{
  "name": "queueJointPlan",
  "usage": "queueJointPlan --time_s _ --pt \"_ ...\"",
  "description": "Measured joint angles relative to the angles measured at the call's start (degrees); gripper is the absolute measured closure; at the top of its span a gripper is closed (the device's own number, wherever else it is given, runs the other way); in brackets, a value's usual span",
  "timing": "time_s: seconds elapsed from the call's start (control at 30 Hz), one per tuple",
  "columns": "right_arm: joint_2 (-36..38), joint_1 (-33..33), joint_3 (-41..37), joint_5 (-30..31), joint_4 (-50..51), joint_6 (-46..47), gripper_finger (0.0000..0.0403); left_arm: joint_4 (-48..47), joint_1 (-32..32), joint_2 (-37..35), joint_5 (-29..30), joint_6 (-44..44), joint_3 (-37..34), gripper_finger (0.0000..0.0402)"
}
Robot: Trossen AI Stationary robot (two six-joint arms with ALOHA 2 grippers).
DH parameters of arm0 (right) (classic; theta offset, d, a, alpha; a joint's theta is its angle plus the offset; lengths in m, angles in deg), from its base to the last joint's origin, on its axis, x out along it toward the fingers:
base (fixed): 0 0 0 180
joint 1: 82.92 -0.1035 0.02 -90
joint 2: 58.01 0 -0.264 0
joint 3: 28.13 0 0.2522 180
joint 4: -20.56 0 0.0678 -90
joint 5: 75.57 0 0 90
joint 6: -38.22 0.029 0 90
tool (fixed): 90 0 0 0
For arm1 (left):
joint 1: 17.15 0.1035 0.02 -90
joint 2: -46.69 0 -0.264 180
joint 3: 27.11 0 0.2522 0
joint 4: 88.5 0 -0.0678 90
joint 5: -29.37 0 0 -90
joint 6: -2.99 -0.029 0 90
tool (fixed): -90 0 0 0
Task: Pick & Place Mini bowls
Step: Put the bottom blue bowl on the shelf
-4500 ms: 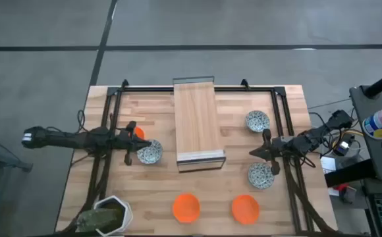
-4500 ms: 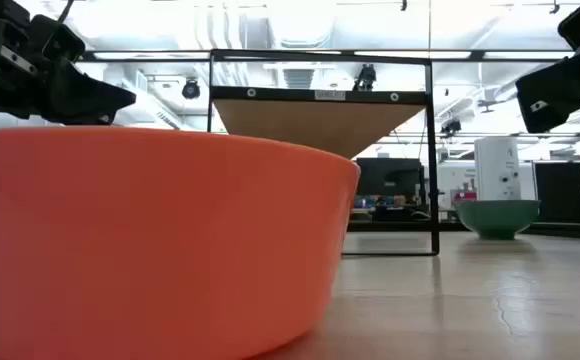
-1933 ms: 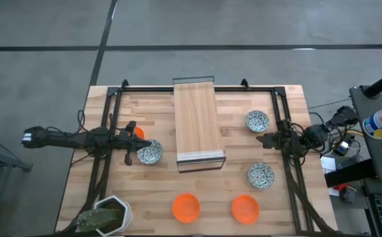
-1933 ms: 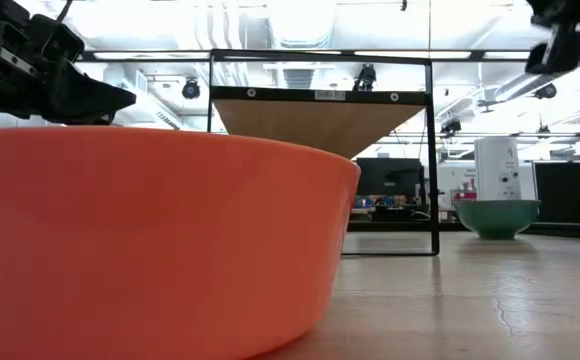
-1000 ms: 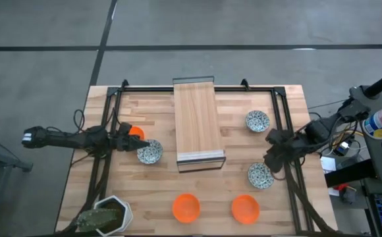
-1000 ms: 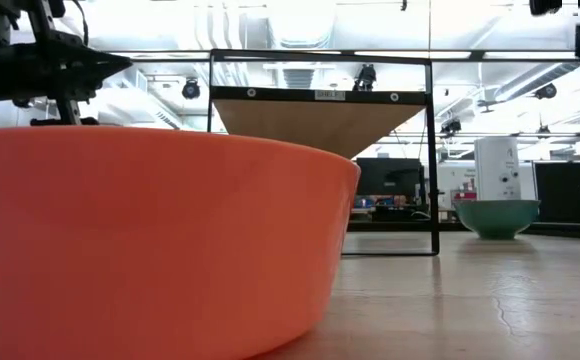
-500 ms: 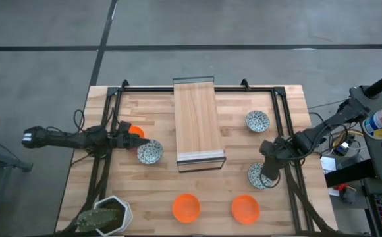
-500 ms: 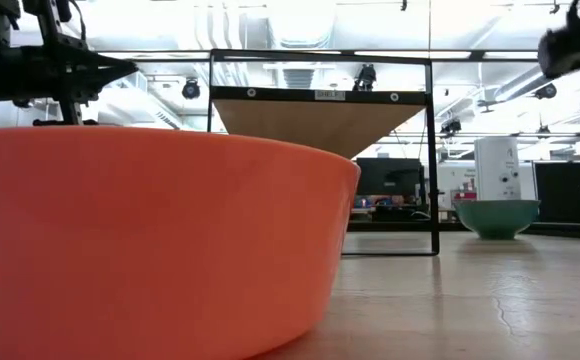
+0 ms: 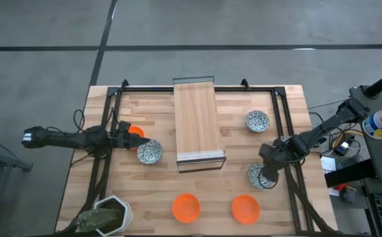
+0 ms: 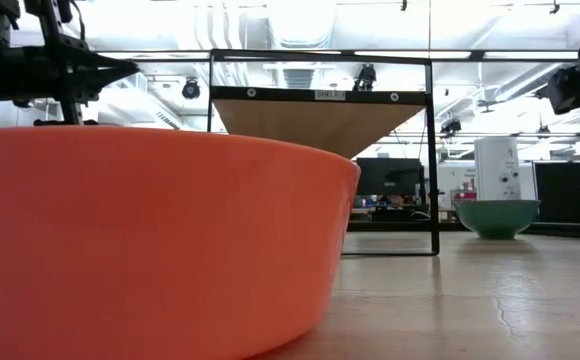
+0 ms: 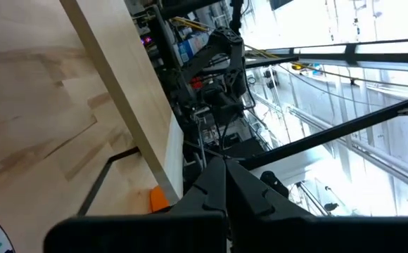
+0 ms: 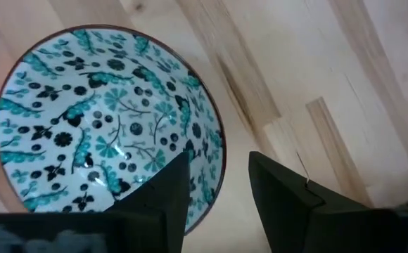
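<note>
My right gripper points down, open, over a blue-patterned mini bowl at the table's near right. One finger stands over the bowl's inside and the other outside its rim. My left gripper is shut and holds nothing. It hovers by an orange mini bowl and a patterned one at the left. Another patterned bowl sits far right. Two orange bowls rest near the front edge. My right gripper comes from above with its fingers astride the patterned bowl's rim, on the side nearest the table's right edge. I cannot tell whether either finger touches the rim. The bowl sits flat on the table.
A wooden shelf stands in the middle on a black frame. A white pot with a plant sits at the near left corner. One orange bowl fills the low view's foreground.
My right gripper has moved toward the table's near edge and down, tipping to point downward, and now stands over the near right patterned bowl. The bowls have stayed where they were.
</note>
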Motion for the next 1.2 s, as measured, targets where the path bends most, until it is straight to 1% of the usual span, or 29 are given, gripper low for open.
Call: queueJointPlan --time_s 0.2,0.37,0.47,0.63,0.7,0.8,0.93,1.03,1.2 --pt "0.04 0.00 -2.38 0.11 -2.50 0.09 0.0261 0.23 0.00 0.00 0.32 -0.39 0.37 0.0401" --pt "0.04 0.00 -4.10 -0.98 -3.99 1.97 0.0279 0.22 0.00 0.00 0.28 1.09 0.44 0.0401" --pt "0.02 0.00 -4.21 -1.39 -4.13 2.10 0.0303 0.20 0.00 0.00 0.27 2.33 0.44 0.0401" --pt "0.10 0.03 -4.22 -2.57 -4.39 3.05 0.0368 0.19 0.04 0.00 1.32 2.25 0.44 0.0401" --pt "0.31 0.07 -3.97 -3.48 -5.18 4.15 0.0384 0.19 0.04 0.00 1.54 2.26 0.44 0.0401" --pt "0.76 0.00 -3.81 -4.07 -5.27 6.74 0.0387 0.18 0.04 0.00 1.58 2.64 0.44 0.0401" --pt "0.97 0.00 -1.52 -4.41 -3.72 8.52 0.0391 0.17 0.04 0.00 1.76 2.63 0.44 0.0401" --pt "1.07 0.49 1.46 -5.61 -3.20 10.27 0.0391 0.14 0.04 0.00 1.76 2.74 0.33 0.0401" --pt "1.05 2.04 7.78 -6.28 3.42 13.48 0.0391 0.17 0.04 0.00 1.76 2.75 0.44 0.0401"
